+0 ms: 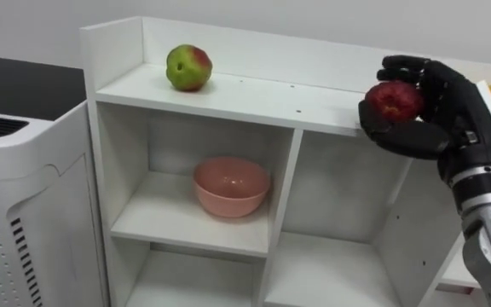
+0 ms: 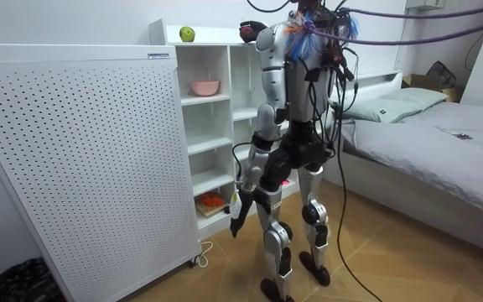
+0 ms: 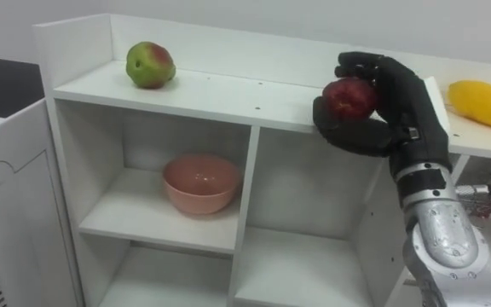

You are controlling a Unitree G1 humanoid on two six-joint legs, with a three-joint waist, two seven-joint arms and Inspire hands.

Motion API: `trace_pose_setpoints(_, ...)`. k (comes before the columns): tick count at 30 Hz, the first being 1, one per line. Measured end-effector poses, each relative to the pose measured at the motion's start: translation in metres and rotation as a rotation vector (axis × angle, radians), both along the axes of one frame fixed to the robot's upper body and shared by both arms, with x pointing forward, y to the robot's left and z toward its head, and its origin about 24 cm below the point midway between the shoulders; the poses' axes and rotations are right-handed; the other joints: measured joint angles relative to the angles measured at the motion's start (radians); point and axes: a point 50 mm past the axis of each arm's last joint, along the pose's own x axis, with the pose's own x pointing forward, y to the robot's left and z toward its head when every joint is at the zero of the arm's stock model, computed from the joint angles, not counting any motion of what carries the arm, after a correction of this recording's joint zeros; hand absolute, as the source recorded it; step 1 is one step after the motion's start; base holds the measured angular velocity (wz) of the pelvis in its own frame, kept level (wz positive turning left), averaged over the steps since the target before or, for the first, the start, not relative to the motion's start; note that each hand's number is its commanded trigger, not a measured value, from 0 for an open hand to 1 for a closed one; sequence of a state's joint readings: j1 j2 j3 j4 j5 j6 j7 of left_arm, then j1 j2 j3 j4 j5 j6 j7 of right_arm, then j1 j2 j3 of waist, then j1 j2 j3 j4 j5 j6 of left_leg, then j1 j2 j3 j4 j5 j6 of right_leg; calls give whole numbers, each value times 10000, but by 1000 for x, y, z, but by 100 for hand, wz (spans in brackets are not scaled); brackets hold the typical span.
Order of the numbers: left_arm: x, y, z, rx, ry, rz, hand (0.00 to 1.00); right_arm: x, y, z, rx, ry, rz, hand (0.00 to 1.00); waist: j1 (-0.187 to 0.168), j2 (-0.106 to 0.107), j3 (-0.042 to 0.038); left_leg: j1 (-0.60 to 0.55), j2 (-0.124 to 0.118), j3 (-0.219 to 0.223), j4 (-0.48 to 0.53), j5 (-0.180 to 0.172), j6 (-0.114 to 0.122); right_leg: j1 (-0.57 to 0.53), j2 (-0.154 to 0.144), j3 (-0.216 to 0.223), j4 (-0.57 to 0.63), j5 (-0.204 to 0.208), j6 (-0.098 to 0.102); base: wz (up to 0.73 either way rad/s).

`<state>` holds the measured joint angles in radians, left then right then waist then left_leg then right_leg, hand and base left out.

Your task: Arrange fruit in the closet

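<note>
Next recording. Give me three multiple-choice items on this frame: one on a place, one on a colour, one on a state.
1. Where in the closet does the pink bowl stand?
A. on the top board
B. in the upper left compartment
C. in the upper right compartment

2. What colour is the apple at the right hand?
A. dark red
B. yellow
C. green

3. How are the right hand's fingers?
A. straight and empty
B. closing round the apple
C. flat on the top board

Key: B, the pink bowl sits on the shelf just under the top board, left side; A, the apple is dark red; B, fingers and thumb are closing round it.
</note>
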<state>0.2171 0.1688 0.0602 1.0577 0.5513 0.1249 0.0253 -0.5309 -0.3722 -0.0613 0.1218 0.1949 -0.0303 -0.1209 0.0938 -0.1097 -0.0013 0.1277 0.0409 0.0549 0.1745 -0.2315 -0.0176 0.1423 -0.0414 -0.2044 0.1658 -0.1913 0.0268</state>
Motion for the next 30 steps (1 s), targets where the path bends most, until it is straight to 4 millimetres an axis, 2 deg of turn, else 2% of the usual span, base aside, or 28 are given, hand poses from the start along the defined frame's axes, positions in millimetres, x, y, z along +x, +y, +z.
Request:
trace_pose_setpoints(9, -1, 1, 0, -8, 8, 99, 0, 0, 1, 2, -50, -60, 11, 100, -39, -33, 0, -124, -16, -7, 121, -1, 0, -11, -25, -70, 5, 0, 0, 1)
trace_pose_setpoints(15, 5, 0, 0, -143, -67, 36, 0, -3, 9, 8, -603, -267, 179, 100, -43, 85, 44, -148, -14, 37, 141, -1, 0, -70, -18, -35, 6, 0, 0, -2)
trace_pose_setpoints(23, 7, 2, 0, 76, -147, 101, 0, -36, 40, 52, -1408, -2526, 1316, 100, -56, 278, -21, -287, -8, 115, 223, -1, -1, -213, -13, 129, 19, 3, -5, -2)
trace_pose_setpoints(26, 7, 1, 0, 199, -232, -39, 0, -48, 55, 62, -1584, -3220, 1946, 100, -49, 296, -23, -259, -8, 114, 208, -1, 0, -174, -7, 145, 13, 3, -5, 0)
trace_pose_setpoints(30, 9, -1, 0, 254, -377, -154, 0, -53, 62, 64, -1613, -3366, 2407, 100, -56, 335, 7, -126, -8, 114, 122, -1, 0, -46, 1, 268, 8, 3, -4, 0)
